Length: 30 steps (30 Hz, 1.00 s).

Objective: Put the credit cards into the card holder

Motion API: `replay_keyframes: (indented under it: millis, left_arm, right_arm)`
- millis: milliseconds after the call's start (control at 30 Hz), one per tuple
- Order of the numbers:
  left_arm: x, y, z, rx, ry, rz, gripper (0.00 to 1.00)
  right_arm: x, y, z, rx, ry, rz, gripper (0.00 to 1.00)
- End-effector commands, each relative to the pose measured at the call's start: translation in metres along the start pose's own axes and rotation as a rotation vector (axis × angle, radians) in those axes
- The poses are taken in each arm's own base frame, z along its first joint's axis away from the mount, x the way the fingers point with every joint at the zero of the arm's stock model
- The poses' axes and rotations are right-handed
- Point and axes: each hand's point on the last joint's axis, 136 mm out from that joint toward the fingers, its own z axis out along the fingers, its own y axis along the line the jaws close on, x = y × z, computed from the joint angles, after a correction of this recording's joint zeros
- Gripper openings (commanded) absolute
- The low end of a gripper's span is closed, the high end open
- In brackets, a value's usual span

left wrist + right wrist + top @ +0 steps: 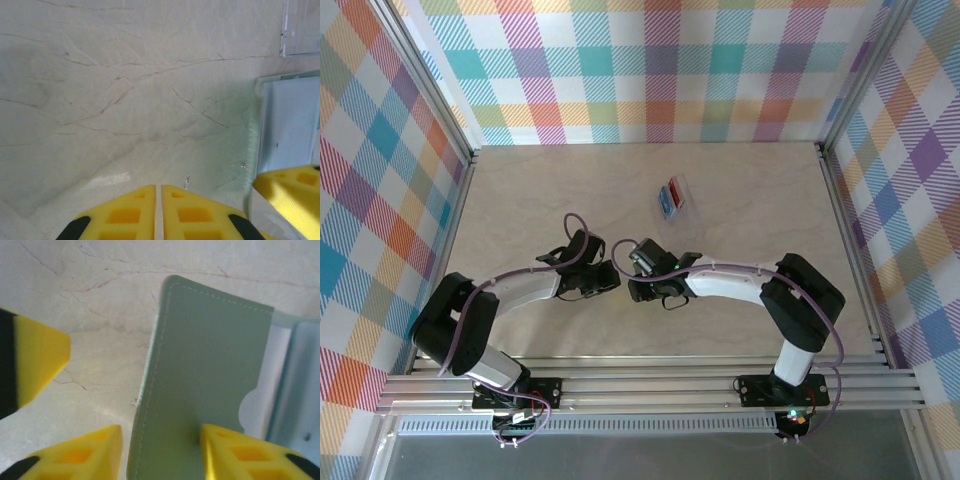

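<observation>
Left tool (158,192) pinched | right tool (160,436) spread astride 1 card holder (210,360)

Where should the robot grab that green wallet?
Probably the card holder by its flap, near the stitched edge: it looks raised off the table, thin, both faces free. Come from its free end, as the right gripper does, one finger each side.

From above you get bright, even, diffuse light: the pale marble-patterned tabletop (540,200) shows no glare, and the black-and-white robot arms (720,283) throw only faint, soft shadows beneath themselves. Your left wrist picture is slightly hazy, with a dull whitish sheen just ahead of the left gripper's blurred yellow fingers (125,215). In your right wrist picture the grey-green stitched wallet flap (200,365) is fairly sharp, while the right gripper's yellow fingertips (80,455) are out of focus
</observation>
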Motion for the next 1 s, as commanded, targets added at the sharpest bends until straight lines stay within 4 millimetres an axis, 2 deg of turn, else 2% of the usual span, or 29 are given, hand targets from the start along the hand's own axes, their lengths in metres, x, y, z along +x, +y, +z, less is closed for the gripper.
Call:
replay_keyframes:
  millis: [0,100,267,367,433,533,600,800,967]
  left_arm:
    - [-0.002,0.001,-0.013,-0.013,-0.007,0.011,0.15]
    - [-0.007,-0.011,-0.02,0.018,-0.01,0.023,0.18]
    - [-0.016,-0.035,-0.023,0.08,-0.006,0.041,0.19]
    - [-0.018,-0.049,-0.021,0.105,0.005,0.065,0.17]
    - [-0.019,-0.057,-0.015,0.114,0.022,0.078,0.15]
    - [-0.02,-0.062,-0.004,0.106,0.046,0.083,0.1]
    - [-0.021,-0.061,0.004,0.098,0.058,0.081,0.1]
    - [-0.02,-0.058,0.023,0.072,0.103,0.091,0.09]
    - [-0.018,-0.045,0.04,0.015,0.134,0.111,0.09]
  right_arm:
    - [0.004,0.016,0.003,-0.149,0.021,0.009,0.55]
    - [0.007,0.013,0.002,-0.221,0.028,0.052,0.62]
    - [0.008,0.007,0.003,-0.304,0.037,0.12,0.62]
    - [0.007,0.005,0.003,-0.352,0.03,0.166,0.53]
    - [0.005,0.0,0.003,-0.369,0.021,0.201,0.41]
    - [0.002,-0.006,0.004,-0.366,0.013,0.241,0.26]
    - [0.0,-0.007,0.005,-0.369,0.003,0.263,0.19]
    - [-0.007,-0.005,0.013,-0.394,-0.018,0.328,0.09]
    - [-0.013,-0.008,0.008,-0.375,-0.05,0.335,0.07]
